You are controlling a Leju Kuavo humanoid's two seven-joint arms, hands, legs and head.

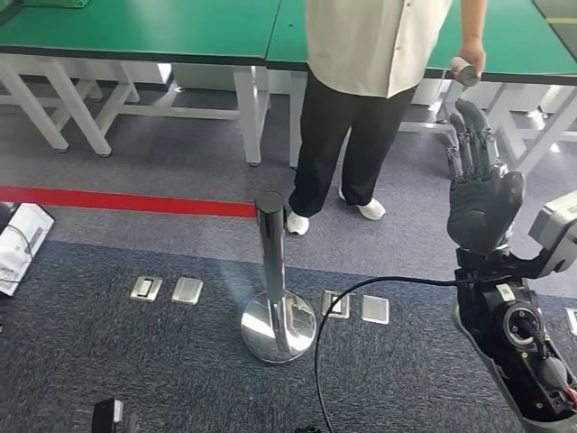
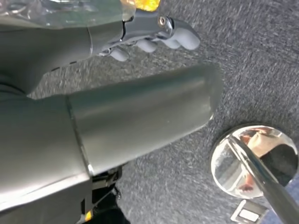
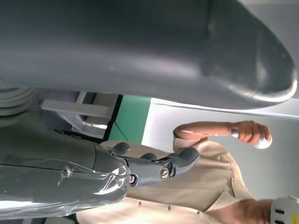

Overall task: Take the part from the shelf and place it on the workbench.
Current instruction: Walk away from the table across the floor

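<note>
A person (image 1: 370, 54) stands at the green workbench (image 1: 142, 32) and holds a small pale cylindrical part (image 1: 464, 70) in one hand; the right wrist view shows the same part (image 3: 261, 142) in that hand. My right hand (image 1: 480, 185) is raised just below and in front of it, apart from it, fingers spread and upright, holding nothing. From the right wrist camera its fingers (image 3: 159, 169) point toward the person's shirt. My left hand (image 2: 141, 116) hangs over the carpet, fingers (image 2: 159, 39) stretched out, with nothing in it.
A chrome stanchion post (image 1: 270, 257) on a round base (image 1: 279, 327) stands on the carpet ahead, its base (image 2: 253, 161) close to my left hand. A black cable (image 1: 334, 316) loops beside it. Metal floor plates (image 1: 167, 290) lie beyond, and a red belt stretches from the top of the post.
</note>
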